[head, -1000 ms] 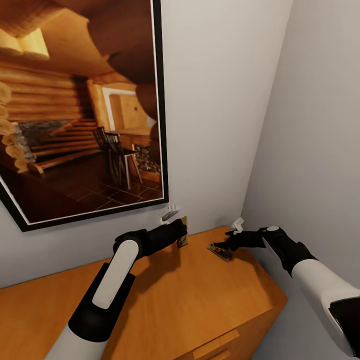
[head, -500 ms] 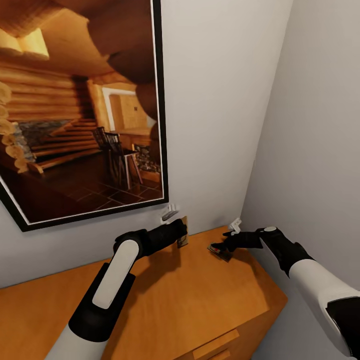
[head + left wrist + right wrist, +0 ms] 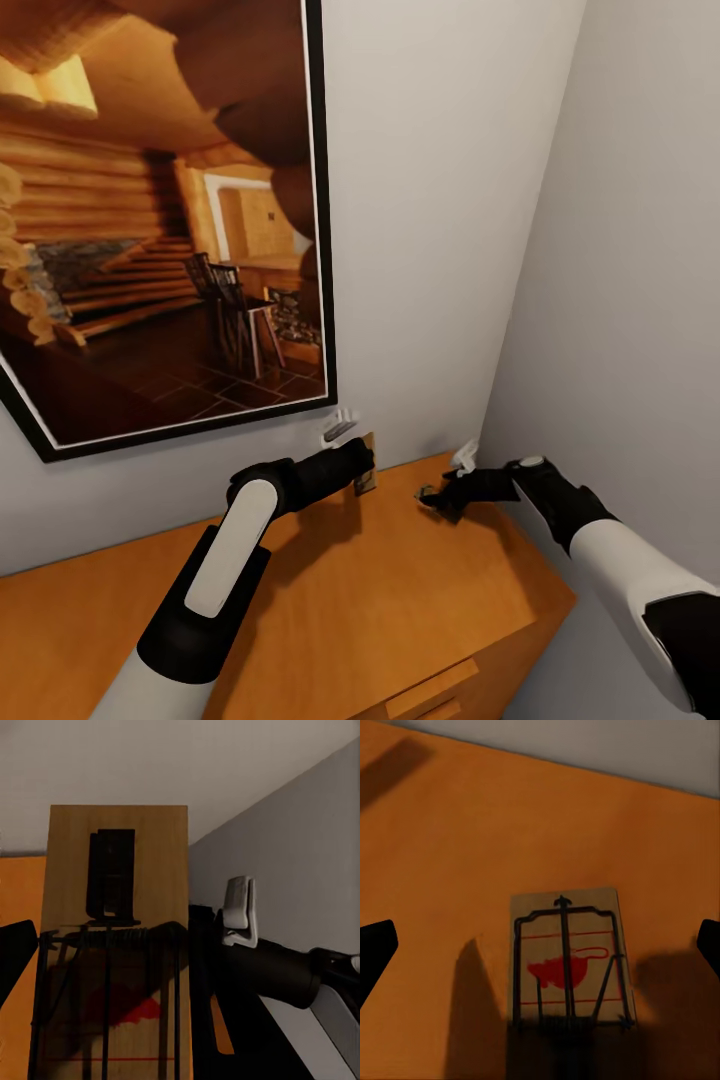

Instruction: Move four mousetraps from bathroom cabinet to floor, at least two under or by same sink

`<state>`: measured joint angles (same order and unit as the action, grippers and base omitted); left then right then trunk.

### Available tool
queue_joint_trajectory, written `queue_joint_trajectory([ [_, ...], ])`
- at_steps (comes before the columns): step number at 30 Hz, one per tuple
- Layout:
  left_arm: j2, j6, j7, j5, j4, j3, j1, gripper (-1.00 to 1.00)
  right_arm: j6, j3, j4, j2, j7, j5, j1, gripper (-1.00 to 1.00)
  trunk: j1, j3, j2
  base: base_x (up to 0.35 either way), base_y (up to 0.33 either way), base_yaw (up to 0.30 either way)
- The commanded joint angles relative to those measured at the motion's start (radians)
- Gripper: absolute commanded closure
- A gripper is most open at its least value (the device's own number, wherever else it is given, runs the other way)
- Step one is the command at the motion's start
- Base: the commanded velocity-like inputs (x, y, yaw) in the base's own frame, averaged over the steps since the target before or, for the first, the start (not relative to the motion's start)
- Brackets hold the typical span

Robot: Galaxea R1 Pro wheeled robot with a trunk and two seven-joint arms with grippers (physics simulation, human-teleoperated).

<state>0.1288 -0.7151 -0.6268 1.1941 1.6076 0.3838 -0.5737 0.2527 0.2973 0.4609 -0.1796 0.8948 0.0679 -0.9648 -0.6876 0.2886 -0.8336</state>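
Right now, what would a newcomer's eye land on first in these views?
The large framed log-cabin picture on the wall above the orange cabinet. Next, both end effectors over the cabinet top's back edge: the left end effector holds one mousetrap upright, and another mousetrap sits at the right end effector.

On the cabinet (image 3: 330,590) top, near its back right corner, one mousetrap (image 3: 364,478) sits at the left gripper (image 3: 362,462) by the wall. To its right, a second mousetrap (image 3: 432,497) is at the right gripper (image 3: 440,494).
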Motion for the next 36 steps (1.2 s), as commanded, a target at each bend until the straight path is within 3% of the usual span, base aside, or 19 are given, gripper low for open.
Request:
queue_joint_trajectory([
  [1,0.000,-0.001,0.002,-0.001,0.000,0.000,0.000,1.00,0.000,-0.001,-0.006,0.004,0.000,0.003,0.000,-1.00,-0.004,0.003,-0.007,0.000,0.000,0.000],
  [4,0.000,-0.001,0.001,0.000,0.000,-0.001,0.000,1.00,0.000,-0.002,-0.025,0.014,-0.001,0.011,0.000,-1.00,-0.015,0.013,-0.028,0.000,0.000,0.000],
  [20,0.000,-0.001,0.001,0.001,0.000,-0.001,0.000,1.00,0.000,-0.003,-0.041,0.021,-0.004,0.015,0.000,-1.00,-0.015,0.013,-0.028,0.000,0.000,0.000],
  [36,0.000,-0.001,0.001,0.001,0.000,-0.002,0.000,1.00,0.000,0.000,-0.060,0.022,-0.049,0.016,0.000,-1.00,-0.015,0.013,-0.028,0.000,0.000,0.000],
])
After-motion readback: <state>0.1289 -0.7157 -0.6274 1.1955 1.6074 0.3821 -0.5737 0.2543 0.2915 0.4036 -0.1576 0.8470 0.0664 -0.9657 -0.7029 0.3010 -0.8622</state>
